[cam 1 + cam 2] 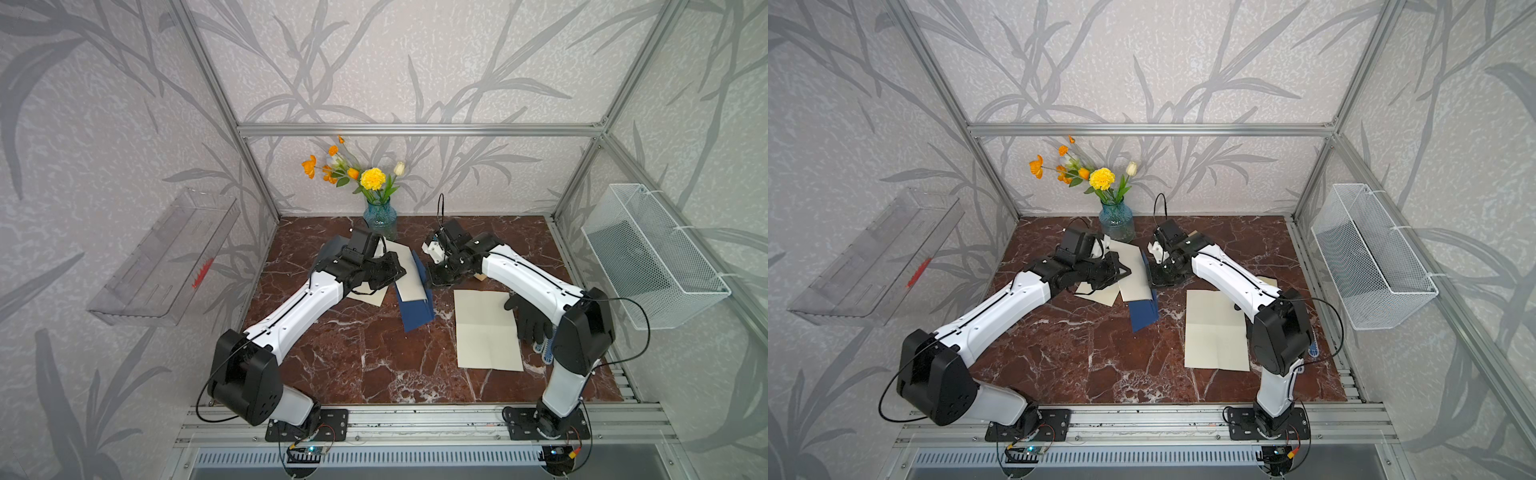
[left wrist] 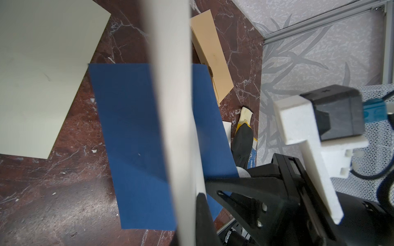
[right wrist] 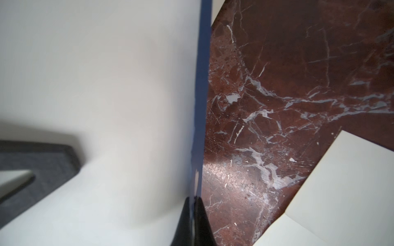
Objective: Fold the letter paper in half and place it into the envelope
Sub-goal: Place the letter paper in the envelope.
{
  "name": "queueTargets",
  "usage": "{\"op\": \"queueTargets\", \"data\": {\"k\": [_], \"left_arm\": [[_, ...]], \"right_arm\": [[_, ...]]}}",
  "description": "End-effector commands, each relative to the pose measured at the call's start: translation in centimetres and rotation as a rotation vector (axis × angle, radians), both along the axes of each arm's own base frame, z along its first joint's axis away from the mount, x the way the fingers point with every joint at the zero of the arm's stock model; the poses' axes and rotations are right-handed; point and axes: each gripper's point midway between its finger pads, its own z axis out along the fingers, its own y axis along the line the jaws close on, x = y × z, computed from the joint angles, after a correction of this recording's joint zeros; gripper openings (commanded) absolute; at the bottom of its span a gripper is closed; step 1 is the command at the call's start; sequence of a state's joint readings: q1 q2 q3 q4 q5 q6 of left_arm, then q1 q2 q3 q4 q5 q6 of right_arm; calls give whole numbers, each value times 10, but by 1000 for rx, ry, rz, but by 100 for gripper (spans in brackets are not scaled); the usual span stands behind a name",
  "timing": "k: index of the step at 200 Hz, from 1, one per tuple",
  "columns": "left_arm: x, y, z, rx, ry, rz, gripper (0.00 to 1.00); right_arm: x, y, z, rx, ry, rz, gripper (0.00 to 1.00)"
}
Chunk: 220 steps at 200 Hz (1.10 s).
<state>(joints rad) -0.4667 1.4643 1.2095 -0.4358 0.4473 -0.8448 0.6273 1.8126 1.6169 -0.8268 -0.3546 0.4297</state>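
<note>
Pinching a raised edge of the envelope (image 3: 202,85), the right claw (image 3: 195,201) is pressed together; beside it, the left claw (image 1: 400,272) looks clamped on the letter paper (image 1: 409,286), lying across the envelope. A skewed push could buckle the paper or tear that edge.

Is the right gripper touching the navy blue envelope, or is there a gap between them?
Touching. In the right wrist view, the right gripper has its fingers shut on the blue edge of the envelope, and no gap shows.
</note>
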Motion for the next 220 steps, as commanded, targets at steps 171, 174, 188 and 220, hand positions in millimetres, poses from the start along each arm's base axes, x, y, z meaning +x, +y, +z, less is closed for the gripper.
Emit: {"op": "queueTargets", "data": {"k": [171, 174, 188, 220], "left_arm": [[-19, -13, -9, -13, 26, -90, 0], [-19, -13, -10, -12, 27, -89, 0], [-21, -14, -11, -14, 32, -94, 0], [-26, -13, -17, -12, 50, -96, 0]], "right_arm": [[16, 25, 5, 239, 116, -143, 0], [17, 25, 4, 239, 116, -145, 0], [21, 25, 4, 243, 115, -154, 0], [31, 22, 7, 239, 99, -173, 0]]}}
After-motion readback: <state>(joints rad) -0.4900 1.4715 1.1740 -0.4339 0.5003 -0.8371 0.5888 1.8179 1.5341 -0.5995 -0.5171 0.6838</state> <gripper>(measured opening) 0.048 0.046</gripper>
